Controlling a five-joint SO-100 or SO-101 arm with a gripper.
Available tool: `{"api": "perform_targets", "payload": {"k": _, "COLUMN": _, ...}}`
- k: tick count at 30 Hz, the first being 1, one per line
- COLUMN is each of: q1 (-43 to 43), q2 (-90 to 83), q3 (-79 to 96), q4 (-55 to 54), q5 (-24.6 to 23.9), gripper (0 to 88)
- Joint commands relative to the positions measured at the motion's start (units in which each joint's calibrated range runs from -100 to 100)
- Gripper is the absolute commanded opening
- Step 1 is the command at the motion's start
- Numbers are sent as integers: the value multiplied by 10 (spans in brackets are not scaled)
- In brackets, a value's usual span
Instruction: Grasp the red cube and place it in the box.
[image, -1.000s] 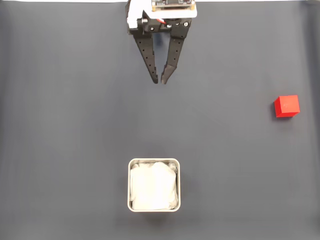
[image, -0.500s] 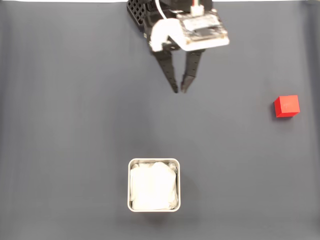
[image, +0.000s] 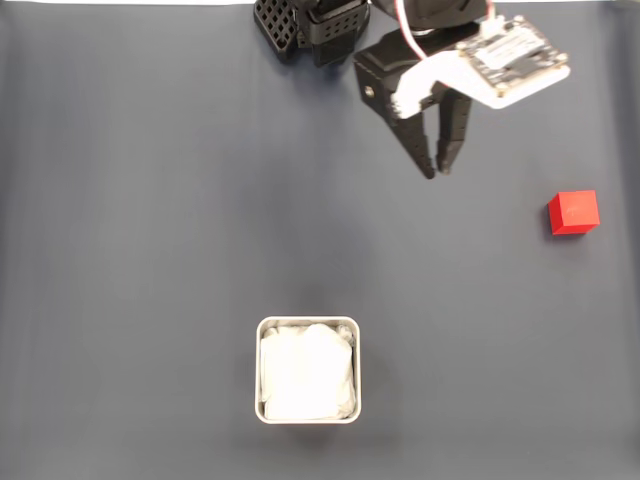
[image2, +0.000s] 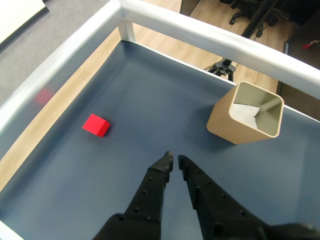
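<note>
While nearly closed, the claw (image: 436, 171) hangs left of the red cube (image: 573, 212).

surface: dark grey mat (image: 150, 250) (matte) | on it: red cube (image: 573, 212), box (image: 308, 370), well apart

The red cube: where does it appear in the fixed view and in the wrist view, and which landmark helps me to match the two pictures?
Fixed view: the red cube lies near the right edge, at mid height, alone on the dark mat.
Wrist view: the red cube lies left of centre, near the mat's left border.
Shared landmark: the box, bottom centre in the fixed view, upper right in the wrist view.
</note>
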Motion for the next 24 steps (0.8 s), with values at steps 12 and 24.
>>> {"api": "perform_targets", "payload": {"k": 12, "q1": -83, "q2": 47, "q3": -25, "q4": -34, "q5": 1, "gripper": 21}}
{"api": "perform_targets", "payload": {"k": 24, "q1": -128, "q2": 87, "q3": -27, "q4": -69, "q5": -9, "gripper": 28}}
